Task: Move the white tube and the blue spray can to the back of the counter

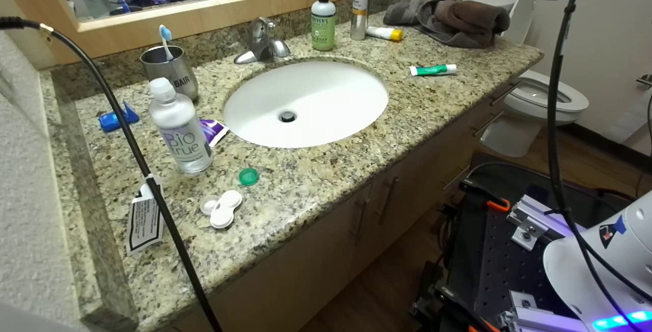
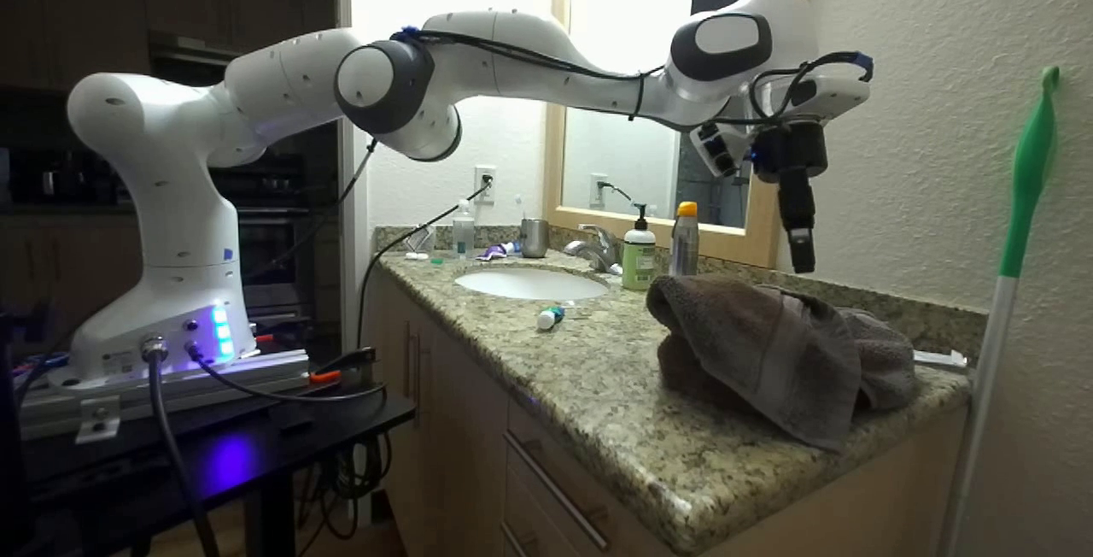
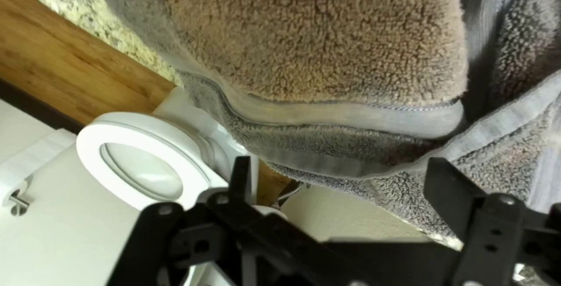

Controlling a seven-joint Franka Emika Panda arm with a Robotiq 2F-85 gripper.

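Against the back of the granite counter (image 1: 331, 179), the spray can (image 1: 359, 6) stands upright between the soap bottle and the towel; it shows an orange cap and a silver body with a dark label. At its foot lies the white tube (image 1: 379, 32), with a yellow cap. The can (image 2: 684, 241) shows in both exterior views; the tube does not show in the other views. My gripper (image 2: 801, 260) hangs above the far end of the counter, over the towel. In the wrist view the gripper (image 3: 339, 161) is open, its fingers wide apart and nothing between them.
A crumpled grey-brown towel (image 2: 768, 343) covers the counter's end, with an unclear white item (image 2: 939, 359) beside it. A green soap bottle (image 1: 323, 21) stands near the faucet (image 1: 262, 42). A green tube (image 1: 433, 70) lies right of the sink (image 1: 326, 92). A black cable (image 1: 127, 133) crosses the near end.
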